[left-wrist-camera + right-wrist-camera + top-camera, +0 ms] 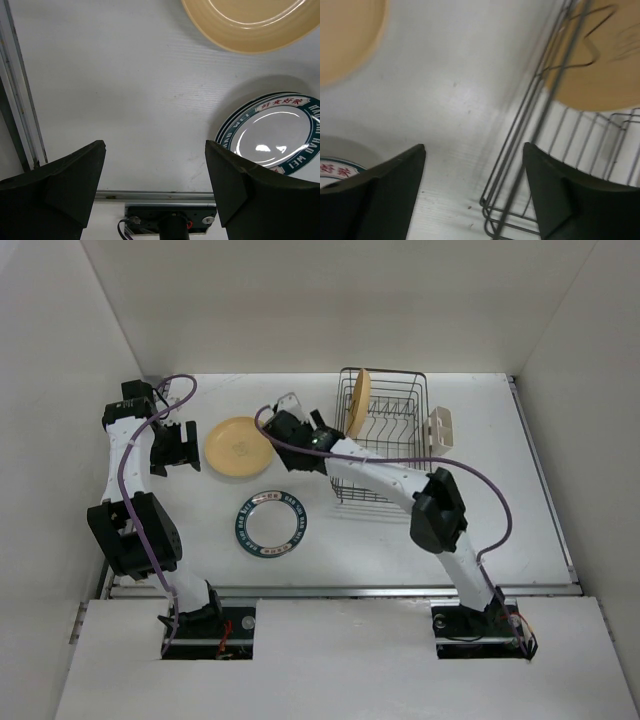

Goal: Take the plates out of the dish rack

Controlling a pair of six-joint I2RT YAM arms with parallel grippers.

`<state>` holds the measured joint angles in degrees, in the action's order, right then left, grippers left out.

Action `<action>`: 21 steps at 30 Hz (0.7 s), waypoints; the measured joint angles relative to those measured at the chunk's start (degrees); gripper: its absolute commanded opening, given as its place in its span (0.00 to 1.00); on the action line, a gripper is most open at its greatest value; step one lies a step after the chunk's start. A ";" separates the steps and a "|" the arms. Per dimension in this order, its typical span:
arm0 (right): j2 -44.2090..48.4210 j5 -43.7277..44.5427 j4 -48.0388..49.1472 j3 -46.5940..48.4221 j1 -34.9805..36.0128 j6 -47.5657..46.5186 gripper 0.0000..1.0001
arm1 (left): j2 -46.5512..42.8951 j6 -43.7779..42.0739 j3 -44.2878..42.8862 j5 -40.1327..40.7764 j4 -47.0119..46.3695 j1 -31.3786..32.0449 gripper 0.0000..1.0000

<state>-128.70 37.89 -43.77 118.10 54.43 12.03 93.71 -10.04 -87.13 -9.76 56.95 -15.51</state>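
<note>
**One plate left in the rack**

On the white table (420,530) stands the dish rack (392,418). One orange plate (358,402) is upright in its far left corner and has to come out. Two plates lie flat on the table, well left of the rack: a yellow plate (240,447) and a teal-rim plate (270,523). Another plate may hide under that one; I cannot tell. The right gripper (474,147) hangs between the yellow plate and the rack, jaws wide, holding nothing. The left gripper (155,145) is wide and empty too.
</note>
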 measured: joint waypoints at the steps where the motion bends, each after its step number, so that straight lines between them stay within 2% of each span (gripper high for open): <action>1: 1.05 1.07 0.00 1.57 -0.31 0.28 0.93 | 0.00 0.00 -0.02 0.00 0.04 0.00 0.78; 4: 4.74 3.72 0.09 7.82 -1.99 0.37 1.00 | -0.02 0.00 -0.04 0.00 0.15 0.00 0.78; 11: 9.03 6.91 0.46 17.31 -11.56 3.50 1.00 | -0.07 0.00 -0.11 0.00 0.35 0.00 0.78; 18: 2.54 1.57 -0.83 19.87 -20.44 7.63 1.00 | -0.07 0.00 -0.85 -0.11 0.90 0.00 0.78; 20: -0.07 -0.17 -0.83 19.87 -21.22 8.61 0.96 | -0.07 0.00 -1.05 -0.15 0.87 0.00 0.78; 21: -1.38 -1.16 -0.87 19.87 -21.51 9.07 0.90 | -0.07 0.00 -1.05 -0.17 0.96 0.00 0.78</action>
<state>-130.08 36.73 -44.64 137.97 32.93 21.10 93.65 -10.04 -88.18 -9.93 57.91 -15.51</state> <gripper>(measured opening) 0.969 0.782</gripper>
